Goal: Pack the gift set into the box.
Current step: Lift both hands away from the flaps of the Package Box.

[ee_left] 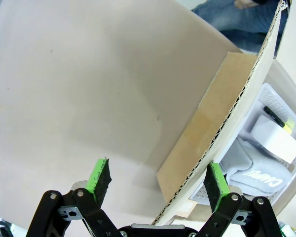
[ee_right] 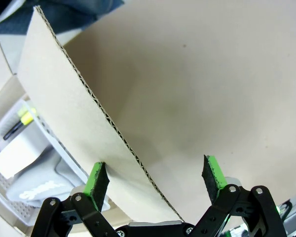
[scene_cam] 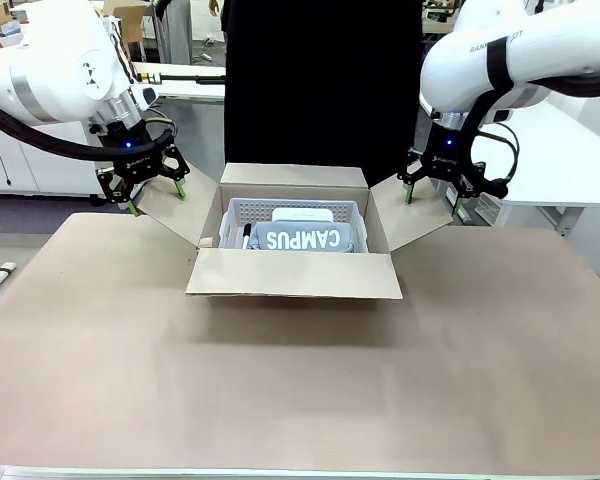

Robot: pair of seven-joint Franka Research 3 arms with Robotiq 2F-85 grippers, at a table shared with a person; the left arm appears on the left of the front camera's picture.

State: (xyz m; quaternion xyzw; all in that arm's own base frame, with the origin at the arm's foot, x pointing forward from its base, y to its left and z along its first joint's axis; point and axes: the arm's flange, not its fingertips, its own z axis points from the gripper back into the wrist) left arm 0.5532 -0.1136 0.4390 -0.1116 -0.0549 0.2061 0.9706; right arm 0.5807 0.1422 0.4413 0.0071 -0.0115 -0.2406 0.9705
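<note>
Box flap (ee_right: 76,118) between right fingers (ee_right: 96,180)

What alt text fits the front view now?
A brown corrugated cardboard carton lies open mid-table, holding a white perforated tray with a soft grey pack printed CAMPUS. Both open, the left gripper and right gripper hover at its side flaps.

Box (scene_cam: 292,272) of matt brown corrugated cardboard, gift set (scene_cam: 310,239) soft grey cloth, basket (scene_cam: 242,210) white perforated plastic, table (scene_cam: 280,400) matt, my pads (ee_left: 101,178) rough green
</note>
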